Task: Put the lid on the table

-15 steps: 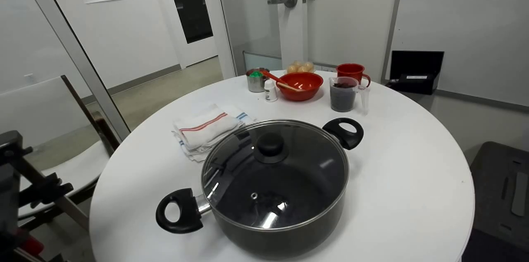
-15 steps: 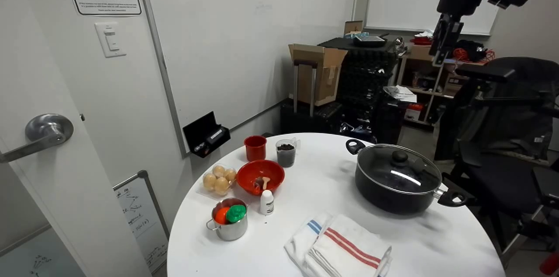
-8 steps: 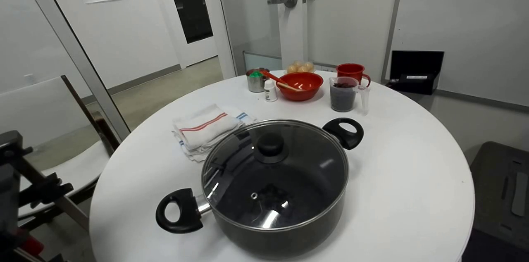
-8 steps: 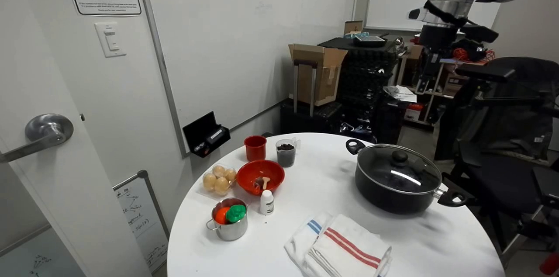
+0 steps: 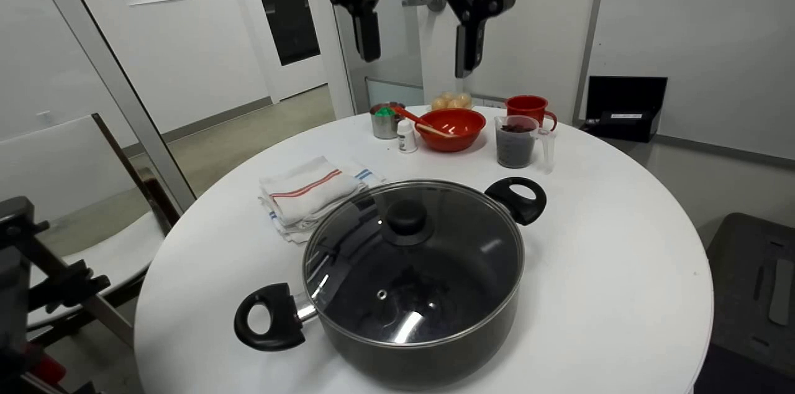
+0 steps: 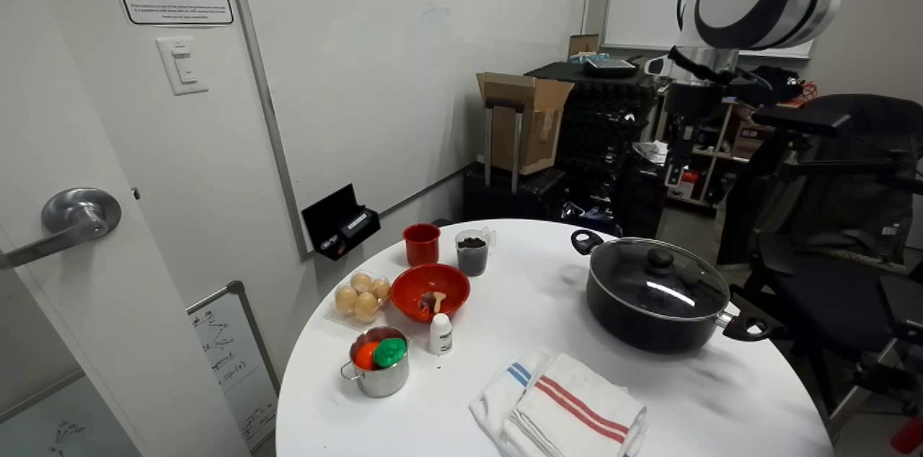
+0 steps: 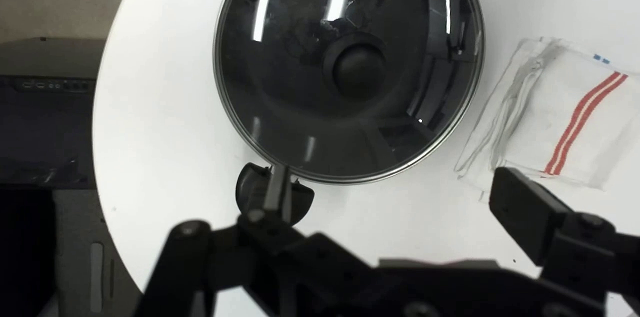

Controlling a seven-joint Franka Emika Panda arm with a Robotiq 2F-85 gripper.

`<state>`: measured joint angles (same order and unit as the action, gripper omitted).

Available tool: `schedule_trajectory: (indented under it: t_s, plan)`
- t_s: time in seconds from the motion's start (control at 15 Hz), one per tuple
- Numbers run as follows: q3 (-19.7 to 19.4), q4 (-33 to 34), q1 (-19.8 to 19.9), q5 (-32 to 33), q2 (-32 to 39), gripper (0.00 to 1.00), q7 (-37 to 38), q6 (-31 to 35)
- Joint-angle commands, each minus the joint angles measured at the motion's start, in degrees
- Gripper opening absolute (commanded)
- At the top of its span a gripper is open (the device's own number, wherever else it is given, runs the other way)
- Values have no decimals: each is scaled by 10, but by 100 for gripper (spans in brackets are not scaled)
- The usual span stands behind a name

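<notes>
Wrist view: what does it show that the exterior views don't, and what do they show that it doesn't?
Only the wrist view: a row of small sockets or buttons on a dark, boxy object beyond the round white table.

Only the exterior views: a red cylindrical mug, a small silver metal pot and a silver door lever.

All three share: the round glass lid with black knob, on the black round pot; that table; a folded white towel with red stripes; the black gripper.

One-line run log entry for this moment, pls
gripper: open, empty | lid: on pot, ungrasped | goal: lid on table, not yet done
</notes>
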<state>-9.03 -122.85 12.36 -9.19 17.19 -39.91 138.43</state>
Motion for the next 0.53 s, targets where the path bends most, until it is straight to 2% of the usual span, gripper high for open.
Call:
schedule_trajectory:
  t_s: [0.0,0.47]
  plan:
    - [17,45,12,11,61,100,34,18]
    - [24,74,10,58,133,100,126,48]
